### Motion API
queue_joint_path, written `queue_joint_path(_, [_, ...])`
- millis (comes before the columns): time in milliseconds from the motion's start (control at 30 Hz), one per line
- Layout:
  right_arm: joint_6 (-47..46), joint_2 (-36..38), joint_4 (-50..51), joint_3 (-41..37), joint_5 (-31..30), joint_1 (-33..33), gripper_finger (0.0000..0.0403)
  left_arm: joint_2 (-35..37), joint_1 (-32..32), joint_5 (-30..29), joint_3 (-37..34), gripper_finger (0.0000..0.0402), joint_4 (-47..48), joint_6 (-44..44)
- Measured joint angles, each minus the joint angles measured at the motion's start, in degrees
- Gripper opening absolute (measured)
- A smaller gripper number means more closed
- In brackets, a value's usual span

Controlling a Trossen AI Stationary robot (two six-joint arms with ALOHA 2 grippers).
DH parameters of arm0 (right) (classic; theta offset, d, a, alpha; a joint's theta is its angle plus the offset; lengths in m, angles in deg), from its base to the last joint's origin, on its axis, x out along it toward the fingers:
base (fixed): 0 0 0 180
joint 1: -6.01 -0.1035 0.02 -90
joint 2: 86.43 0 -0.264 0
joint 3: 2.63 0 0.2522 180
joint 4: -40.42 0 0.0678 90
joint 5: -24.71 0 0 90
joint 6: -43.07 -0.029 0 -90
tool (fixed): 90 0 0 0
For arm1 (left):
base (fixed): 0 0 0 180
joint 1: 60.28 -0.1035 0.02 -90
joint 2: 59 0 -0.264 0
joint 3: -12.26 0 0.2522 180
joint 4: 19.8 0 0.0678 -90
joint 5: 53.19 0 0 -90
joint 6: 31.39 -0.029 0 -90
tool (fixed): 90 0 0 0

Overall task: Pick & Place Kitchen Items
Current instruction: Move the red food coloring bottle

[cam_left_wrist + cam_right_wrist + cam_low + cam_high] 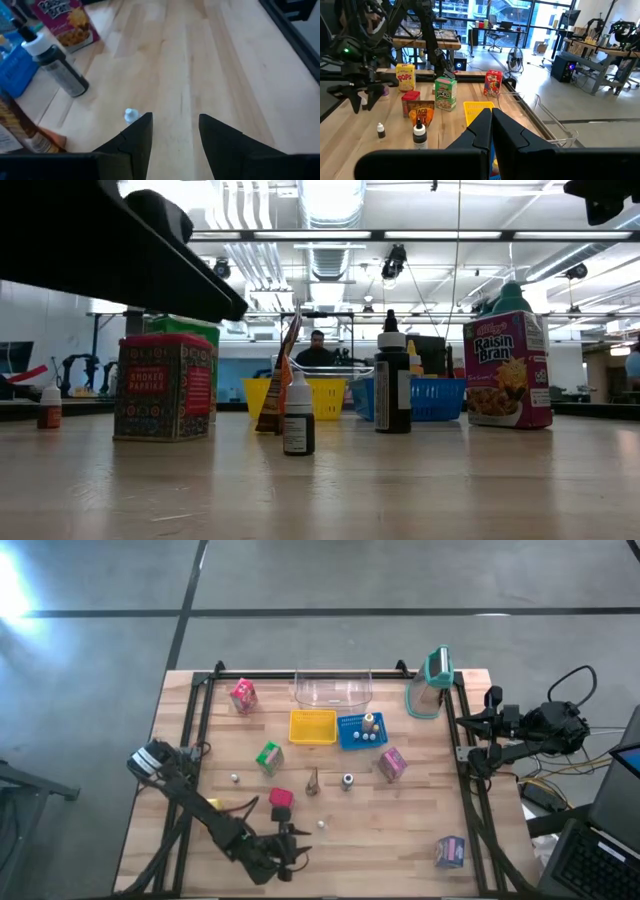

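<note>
Left gripper (284, 852): near the front edge of the table, low over the wood; fingers (137, 137) apart, nothing between them.
Right gripper (490, 131): parked off the right edge of the table, fingers pressed together, empty.
Nearest item: small white-capped bottle (131, 115) standing just beside the left finger in the left wrist view; outside the gap, not in it.
Other items: red carton (281, 799) just behind the left gripper; green carton (268, 756) and pink carton (243, 694) farther back; purple raisin-bran carton (392, 764) right of centre; dark bottle with white cap (59, 64) upright mid-table; another carton (451, 852) alone at the front right corner.
Baskets: yellow basket (313, 726) and blue basket (354, 734) side by side at mid-back; the blue one already holds several small bottles.
Risk, my reading: closing from here would likely miss the white-capped bottle or nudge it with the finger's outer face; it looks light and round, so it could tip and roll away.
Second risk: the arm hangs close above the red carton; a sideways correction could tip it.
Surface: pale wood planks, smooth, black frame rails along the sides.
Room: open workshop, polished grey floor, ceiling strip lights, desks and glass wall beyond; a person seated far behind the table.
</note>
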Motion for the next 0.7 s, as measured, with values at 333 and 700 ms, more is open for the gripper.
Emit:
queue_joint_path(333, [-0.03, 0.00, 0.00, 0.00, 0.00, 0.01, 0.0008, 0.00, 1.04, 0.01, 1.14, 0.0167, -0.05, -4.88])
queue_joint_path(700, [-0.07, 0.00, 0.00, 0.00, 0.00, 0.00, 0.0008, -3.54, 1.31, -0.24, 5.84, 0.0167, 1.52, -7.97])
